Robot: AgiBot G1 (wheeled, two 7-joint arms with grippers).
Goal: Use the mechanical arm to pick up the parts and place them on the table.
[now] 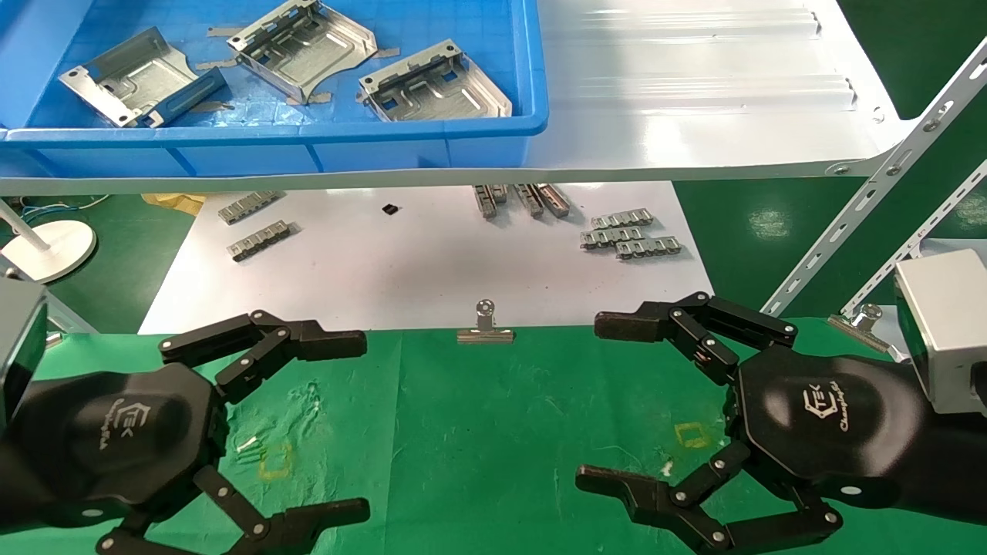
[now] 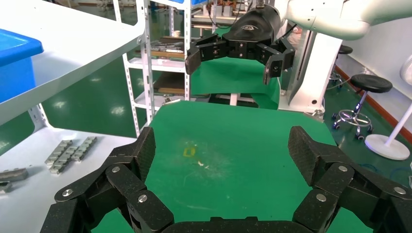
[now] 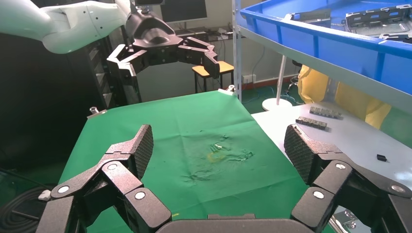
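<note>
Start position: parts in bin, nothing grasped.
Left gripper (image 1: 339,424), jaws spread and empty, hovers over the table (image 1: 478,432); parts (image 1: 297,46) lie beyond it, in the blue bin (image 1: 532,116).

green table (image 1: 493,432) bare between claws, white shelf (image 1: 694,100) overhanging ahead, blue bin (image 1: 270,142) walls around parts (image 1: 304,42)

Three parts (image 1: 293,46) are lying side by side in a bin (image 1: 432,150) that is sitting on a shelf (image 1: 694,92) above and behind the surface (image 1: 478,432). Toothed strips (image 1: 628,235) are resting on a sheet (image 1: 432,262) under the shelf, possibly slightly lower than the surface. The left gripper (image 1: 362,424) and right gripper (image 1: 590,401) are hovering over the surface, facing each other, fingers (image 1: 324,343) spread.
</note>
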